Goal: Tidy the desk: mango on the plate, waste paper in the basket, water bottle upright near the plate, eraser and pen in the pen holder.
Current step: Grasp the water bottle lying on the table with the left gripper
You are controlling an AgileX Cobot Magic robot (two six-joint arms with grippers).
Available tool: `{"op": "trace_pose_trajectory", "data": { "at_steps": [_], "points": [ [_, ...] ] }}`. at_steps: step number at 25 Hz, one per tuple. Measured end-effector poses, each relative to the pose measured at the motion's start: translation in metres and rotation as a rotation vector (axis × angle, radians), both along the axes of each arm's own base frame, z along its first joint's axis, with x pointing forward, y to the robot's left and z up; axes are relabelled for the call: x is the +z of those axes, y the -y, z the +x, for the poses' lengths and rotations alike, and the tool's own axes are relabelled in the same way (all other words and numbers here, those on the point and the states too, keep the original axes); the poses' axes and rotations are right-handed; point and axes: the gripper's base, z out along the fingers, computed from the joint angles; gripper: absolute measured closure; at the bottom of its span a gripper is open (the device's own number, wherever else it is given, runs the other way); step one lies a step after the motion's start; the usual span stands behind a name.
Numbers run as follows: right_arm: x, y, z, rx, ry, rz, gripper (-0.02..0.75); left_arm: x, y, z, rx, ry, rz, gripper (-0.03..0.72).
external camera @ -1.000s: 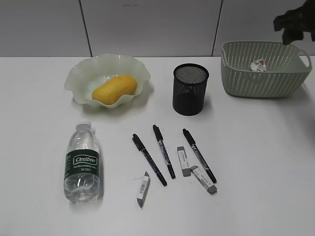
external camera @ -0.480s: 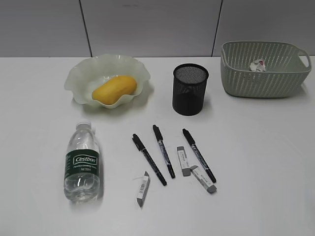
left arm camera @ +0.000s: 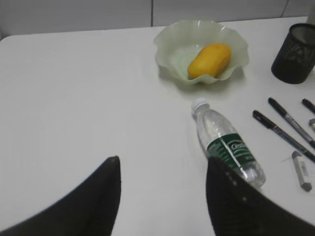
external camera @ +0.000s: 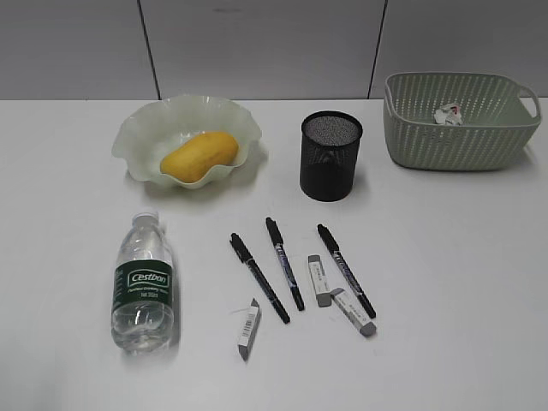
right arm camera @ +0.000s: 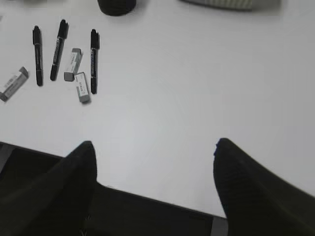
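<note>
The mango lies in the wavy green plate; both also show in the left wrist view, mango and plate. The waste paper lies in the green basket. The water bottle lies on its side on the white desk, cap toward the plate. Three pens and three erasers lie in front of the black mesh pen holder. My left gripper is open and empty, above the desk left of the bottle. My right gripper is open and empty above the desk's front edge.
The pens and erasers lie at the upper left of the right wrist view. The desk's dark front edge runs below the right gripper. A grey panelled wall stands behind the desk.
The right arm, seen above the basket at the upper right a second ago, has left the exterior view. Nothing on the desk has moved.
</note>
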Motion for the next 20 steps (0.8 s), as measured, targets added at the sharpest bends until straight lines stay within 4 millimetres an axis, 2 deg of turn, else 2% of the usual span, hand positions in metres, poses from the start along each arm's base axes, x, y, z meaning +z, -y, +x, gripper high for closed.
{"op": "trace_pose_trajectory", "data": {
  "at_steps": [3, 7, 13, 15, 17, 20],
  "points": [
    [-0.002, 0.002, -0.003, -0.002, 0.038, 0.009, 0.160, 0.002, 0.010, 0.035, -0.037, -0.044, -0.014, 0.284],
    [-0.001, 0.002, -0.002, -0.004, 0.055, 0.002, 0.163, -0.012, 0.025, 0.086, -0.101, -0.173, 0.032, 0.328],
    [0.000, 0.002, -0.001, -0.005, 0.062, 0.001, 0.165, -0.036, 0.069, 0.162, -0.228, -0.393, 0.155, 0.331],
    [0.000, 0.002, -0.001, -0.005, 0.063, 0.001, 0.165, -0.041, 0.083, 0.185, -0.229, -0.446, 0.175, 0.291],
    [0.000, 0.002, -0.001, -0.005, 0.063, -0.001, 0.165, -0.047, 0.095, 0.210, -0.211, -0.512, 0.169, 0.190],
    [0.000, 0.002, -0.001, -0.005, 0.063, -0.002, 0.165, -0.067, 0.108, 0.241, -0.151, -0.650, 0.152, 0.062]
  ]
}}
